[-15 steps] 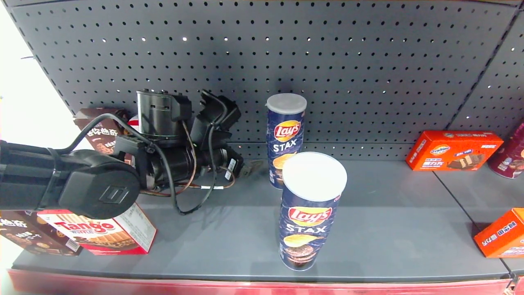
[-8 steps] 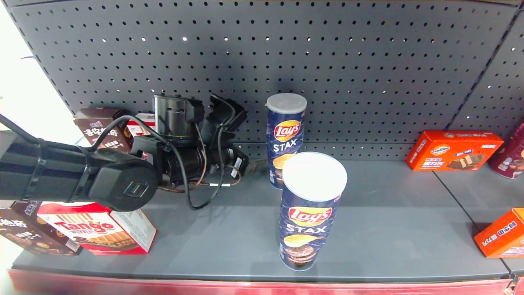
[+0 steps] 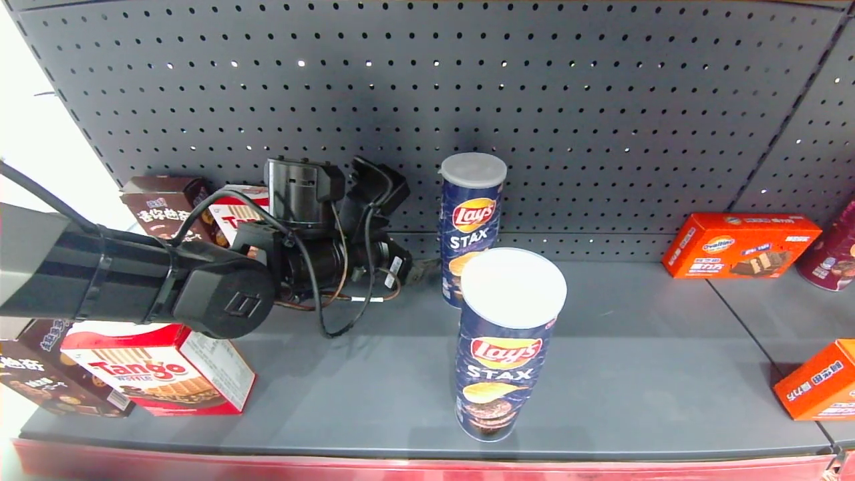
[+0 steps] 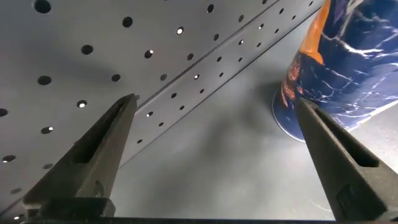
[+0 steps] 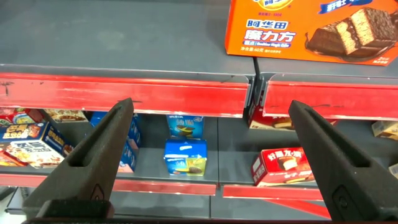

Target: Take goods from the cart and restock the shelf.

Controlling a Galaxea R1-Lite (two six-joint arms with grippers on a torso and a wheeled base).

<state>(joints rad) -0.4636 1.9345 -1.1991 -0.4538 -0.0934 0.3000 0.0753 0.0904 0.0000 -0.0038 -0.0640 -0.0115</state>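
Observation:
Two dark blue chip cans stand on the grey shelf (image 3: 634, 374): a rear can (image 3: 469, 227) by the pegboard and a front can (image 3: 504, 347) near the shelf's edge. My left gripper (image 3: 422, 270) lies low over the shelf just left of the rear can's base. It is open, with nothing between its fingers. In the left wrist view the left gripper (image 4: 214, 102) spans bare shelf and pegboard, and the rear can (image 4: 348, 62) sits right against one fingertip. My right gripper (image 5: 211, 104) hangs open and empty in front of lower shelves.
A red-and-white wafer box (image 3: 160, 374) and brown boxes (image 3: 160, 207) lie under and behind the left arm. Orange boxes (image 3: 738, 244) sit at the right. The pegboard (image 3: 534, 100) closes the back. Red price rails (image 5: 124, 93) and small boxes (image 5: 185, 155) show below.
My left arm has slid to the right along the back of the shelf, toward the rear can. The rear can has shifted slightly to the right.

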